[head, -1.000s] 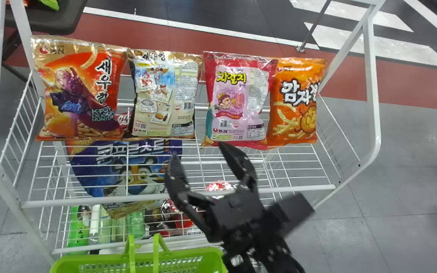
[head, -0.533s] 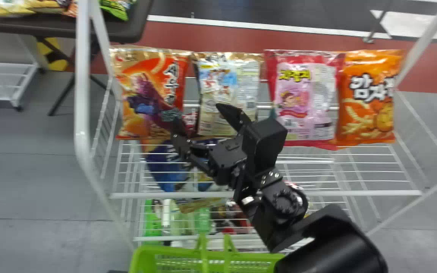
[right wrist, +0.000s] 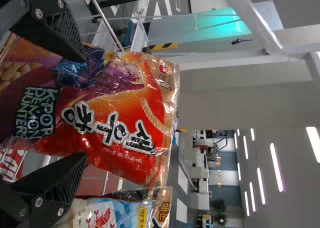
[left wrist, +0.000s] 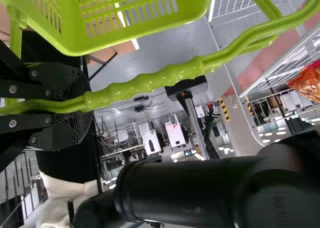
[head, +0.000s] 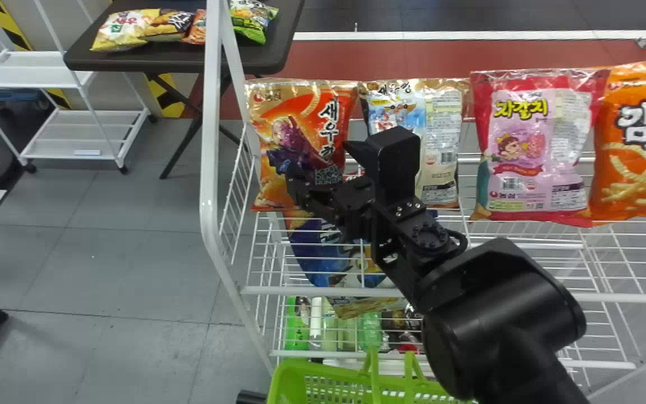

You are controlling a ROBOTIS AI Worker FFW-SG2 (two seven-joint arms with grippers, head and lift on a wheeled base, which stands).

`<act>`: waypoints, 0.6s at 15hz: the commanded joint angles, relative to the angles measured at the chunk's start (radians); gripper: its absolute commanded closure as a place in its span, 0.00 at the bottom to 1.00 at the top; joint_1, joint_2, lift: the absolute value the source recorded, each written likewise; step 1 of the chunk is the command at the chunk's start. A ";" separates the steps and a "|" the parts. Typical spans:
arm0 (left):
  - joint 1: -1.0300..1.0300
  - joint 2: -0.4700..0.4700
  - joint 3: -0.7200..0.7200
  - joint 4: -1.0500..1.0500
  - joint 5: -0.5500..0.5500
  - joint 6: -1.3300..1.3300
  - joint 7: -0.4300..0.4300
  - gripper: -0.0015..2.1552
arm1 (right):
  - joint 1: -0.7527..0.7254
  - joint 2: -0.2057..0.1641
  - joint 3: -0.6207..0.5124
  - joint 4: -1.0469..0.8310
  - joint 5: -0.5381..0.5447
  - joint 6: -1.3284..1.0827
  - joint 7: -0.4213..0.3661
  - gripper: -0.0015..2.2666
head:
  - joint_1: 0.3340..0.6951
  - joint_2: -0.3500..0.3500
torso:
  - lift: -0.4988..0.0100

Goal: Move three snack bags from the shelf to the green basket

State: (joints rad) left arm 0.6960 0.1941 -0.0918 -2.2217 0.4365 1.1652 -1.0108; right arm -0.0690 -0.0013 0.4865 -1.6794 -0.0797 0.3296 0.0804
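My right gripper (head: 323, 163) is in front of the orange-red snack bag (head: 300, 140) at the shelf's left end. In the right wrist view that gripper (right wrist: 84, 107) has its fingers apart, one near each side of the orange-red bag (right wrist: 120, 112). To the bag's right stand a cream bag (head: 441, 112), a pink bag (head: 536, 146) and an orange bag (head: 642, 168). In the left wrist view my left gripper (left wrist: 86, 105) is shut on the handle (left wrist: 150, 82) of the green basket (left wrist: 135, 17). The basket (head: 328, 387) sits low before the shelf (head: 323, 291).
A white frame post (head: 209, 168) rises just left of the orange-red bag. Behind it is a dark table (head: 183, 62) with more snack bags. A blue bag (head: 317, 252) and bottles lie on lower levels. A white cart (head: 76, 134) stands at far left.
The head view has swung left, so shelf and basket appear farther right. My right gripper has gone from before the middle bags to the orange-red one at the left end.
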 commanded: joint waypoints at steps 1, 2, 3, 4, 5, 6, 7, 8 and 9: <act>-0.009 0.004 0.000 0.007 0.007 0.000 0.000 0.72 | -0.035 0.002 -0.002 0.018 -0.002 0.044 0.050 0.34 | 1.00 0.66 | 0.89; -0.012 0.004 0.000 0.008 0.008 0.000 0.000 0.72 | -0.038 0.002 -0.011 0.018 -0.002 0.072 0.098 0.67 | 1.00 0.67 | 0.89; -0.016 0.004 0.000 0.008 0.008 0.000 0.000 0.72 | -0.034 0.002 -0.013 0.007 -0.005 0.112 0.104 0.87 | 1.00 0.68 | 0.89; -0.018 0.004 0.000 0.008 0.010 0.000 0.003 0.72 | -0.022 0.001 -0.013 -0.023 -0.002 0.136 0.105 0.90 | 1.00 0.70 | 0.89; -0.020 0.004 -0.002 0.008 0.010 0.000 0.005 0.72 | -0.006 -0.003 -0.008 -0.062 0.014 0.158 0.116 0.94 | 1.00 0.70 | 0.89; -0.023 0.004 -0.003 0.008 0.010 0.000 0.006 0.72 | 0.008 -0.008 -0.006 -0.094 0.029 0.188 0.130 0.94 | 1.00 0.70 | 0.89; -0.024 0.004 -0.009 0.008 0.010 0.000 0.006 0.72 | 0.034 -0.016 -0.006 -0.135 0.044 0.201 0.140 0.94 | 1.00 0.70 | 0.89; -0.024 0.001 -0.009 0.008 0.010 0.000 0.006 0.72 | 0.066 -0.029 -0.006 -0.187 0.055 0.201 0.140 0.94 | 1.00 0.70 | 0.89; -0.024 -0.001 -0.011 0.008 0.008 0.000 0.006 0.72 | 0.095 -0.052 -0.009 -0.246 0.055 0.204 0.140 0.94 | 1.00 0.70 | 0.89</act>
State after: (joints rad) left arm 0.6722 0.1963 -0.1008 -2.2135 0.4463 1.1651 -1.0046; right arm -0.0150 -0.0280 0.4798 -1.8492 -0.0309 0.5274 0.2214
